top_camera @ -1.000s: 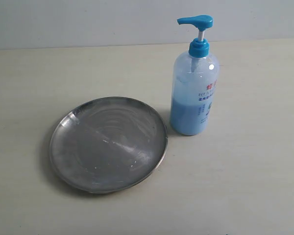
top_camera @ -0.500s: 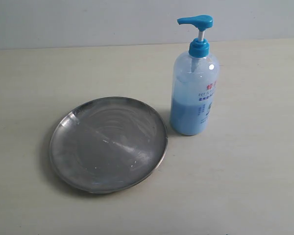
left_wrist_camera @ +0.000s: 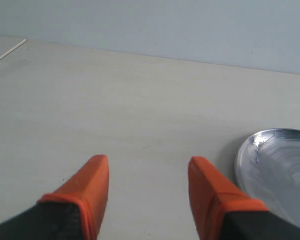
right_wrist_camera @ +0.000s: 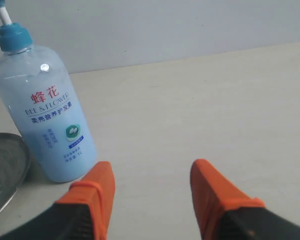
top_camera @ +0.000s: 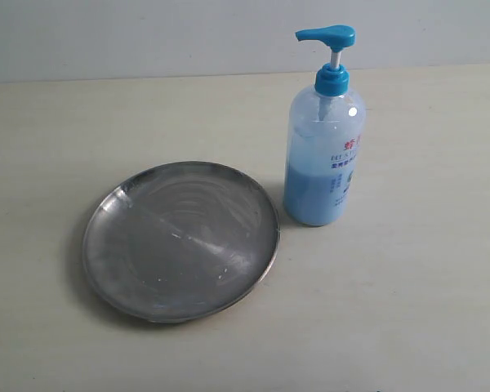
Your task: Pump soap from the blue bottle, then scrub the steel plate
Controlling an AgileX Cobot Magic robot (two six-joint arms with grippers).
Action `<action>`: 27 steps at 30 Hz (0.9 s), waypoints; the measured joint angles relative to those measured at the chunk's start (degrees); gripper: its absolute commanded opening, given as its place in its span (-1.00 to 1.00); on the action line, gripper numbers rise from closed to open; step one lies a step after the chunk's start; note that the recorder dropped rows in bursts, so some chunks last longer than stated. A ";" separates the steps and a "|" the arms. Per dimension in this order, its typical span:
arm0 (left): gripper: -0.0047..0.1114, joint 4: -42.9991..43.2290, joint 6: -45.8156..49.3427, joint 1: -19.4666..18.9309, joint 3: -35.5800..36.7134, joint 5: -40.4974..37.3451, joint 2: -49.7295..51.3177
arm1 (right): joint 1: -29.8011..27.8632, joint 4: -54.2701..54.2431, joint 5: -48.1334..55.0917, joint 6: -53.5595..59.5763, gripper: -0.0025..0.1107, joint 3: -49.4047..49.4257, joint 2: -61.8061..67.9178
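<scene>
The blue bottle (top_camera: 324, 155) stands upright on the table, its pump head (top_camera: 327, 35) raised, just right of the steel plate (top_camera: 180, 239). The plate lies flat, its surface showing only pale scratches and swirls; no soap shows on it. Neither arm appears in the exterior view. My left gripper (left_wrist_camera: 149, 165) hovers open over bare table, with the steel plate's rim (left_wrist_camera: 242, 155) beside one orange finger. My right gripper (right_wrist_camera: 151, 170) is open and holds nothing. The blue bottle (right_wrist_camera: 45, 115) stands close beside one of its fingers (right_wrist_camera: 97, 187), apart from it, and the plate's edge (right_wrist_camera: 10, 170) shows beyond.
The pale wooden table (top_camera: 408, 310) stretches around both objects, and a light grey wall (top_camera: 147, 33) rises behind its far edge.
</scene>
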State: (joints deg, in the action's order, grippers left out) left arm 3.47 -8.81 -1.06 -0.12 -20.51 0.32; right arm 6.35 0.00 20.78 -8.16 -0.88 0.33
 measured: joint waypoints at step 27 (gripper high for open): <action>-0.05 0.00 0.00 0.00 0.00 0.00 0.00 | 0.10 0.00 -0.01 0.00 -0.10 -13.00 23.08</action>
State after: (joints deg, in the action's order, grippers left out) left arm 3.47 -8.81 -1.06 -0.12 -20.51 0.32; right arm 6.45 0.00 20.77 -8.16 -13.88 23.41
